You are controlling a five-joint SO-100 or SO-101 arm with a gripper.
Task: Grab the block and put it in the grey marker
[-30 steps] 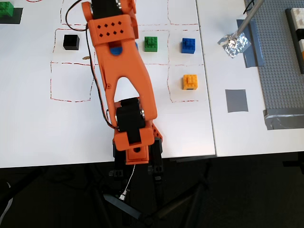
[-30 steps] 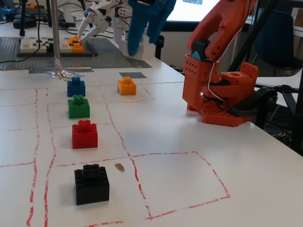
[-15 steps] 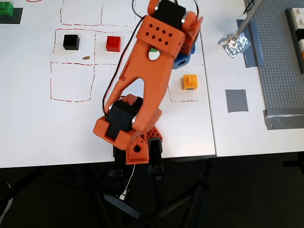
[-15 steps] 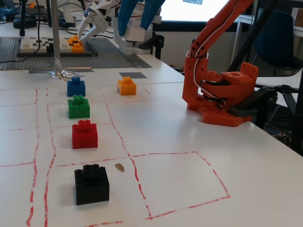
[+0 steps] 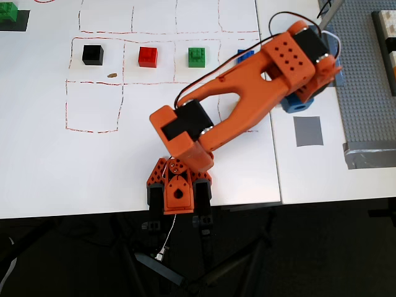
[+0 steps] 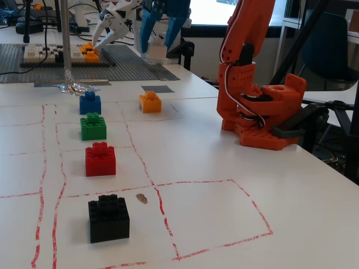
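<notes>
As I read the fixed view from the left, I log:
- black brick (image 6: 108, 217), nearest the camera;
- red brick (image 6: 100, 159), green brick (image 6: 93, 126) and blue brick (image 6: 90, 103), in a row receding behind it;
- orange brick (image 6: 150, 102), alone to their right;
- grey marker (image 6: 157, 88), flat on the table just beyond the orange brick, bare;
- block (image 6: 157, 54), white, off the table, higher in the picture than the marker;
- gripper (image 6: 156, 49), blue fingers clenched on the block;
- arm base (image 6: 263, 115), orange, far right.

From overhead I cannot see the block under the arm.
</notes>
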